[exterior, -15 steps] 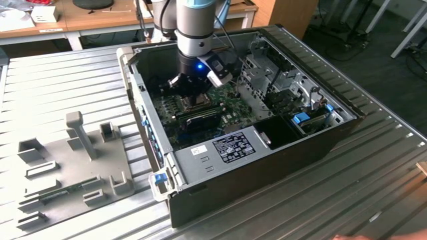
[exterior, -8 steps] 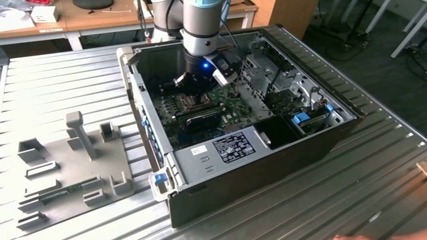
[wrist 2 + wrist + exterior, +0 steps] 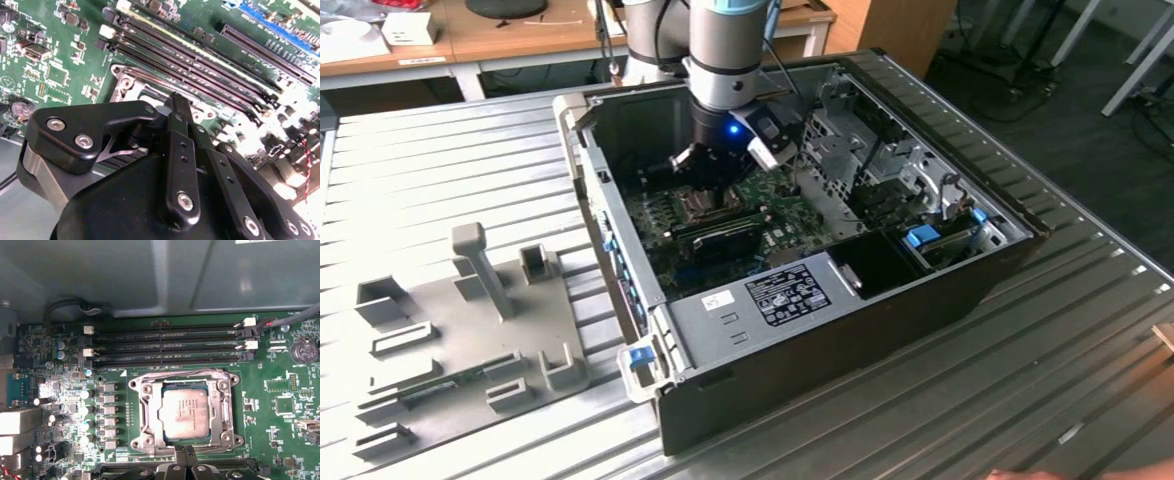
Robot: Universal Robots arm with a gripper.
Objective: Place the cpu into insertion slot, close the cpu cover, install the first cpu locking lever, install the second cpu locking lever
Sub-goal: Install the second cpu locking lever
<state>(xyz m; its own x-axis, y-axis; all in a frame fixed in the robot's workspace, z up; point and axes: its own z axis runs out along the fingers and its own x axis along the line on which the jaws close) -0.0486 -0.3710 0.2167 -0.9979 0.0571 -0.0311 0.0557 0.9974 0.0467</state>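
In the first wrist view, the gripper (image 3: 186, 452) sits at the near edge of the insertion slot (image 3: 140, 416). The fingers (image 3: 180, 456) are pressed together, grasping nothing. The cpu (image 3: 184, 413), dull silver-grey and square, lies flat in the slot, with the shiny cpu cover (image 3: 220, 407) framing it. Beyond run the long black memory slots (image 3: 165, 346). The exterior view adds the open computer case (image 3: 854, 340) on the ribbed metal table (image 3: 440, 180).

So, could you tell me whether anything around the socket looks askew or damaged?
Nothing stands out: the cpu sits square and flat in the insertion slot, with the cpu cover framing it evenly.
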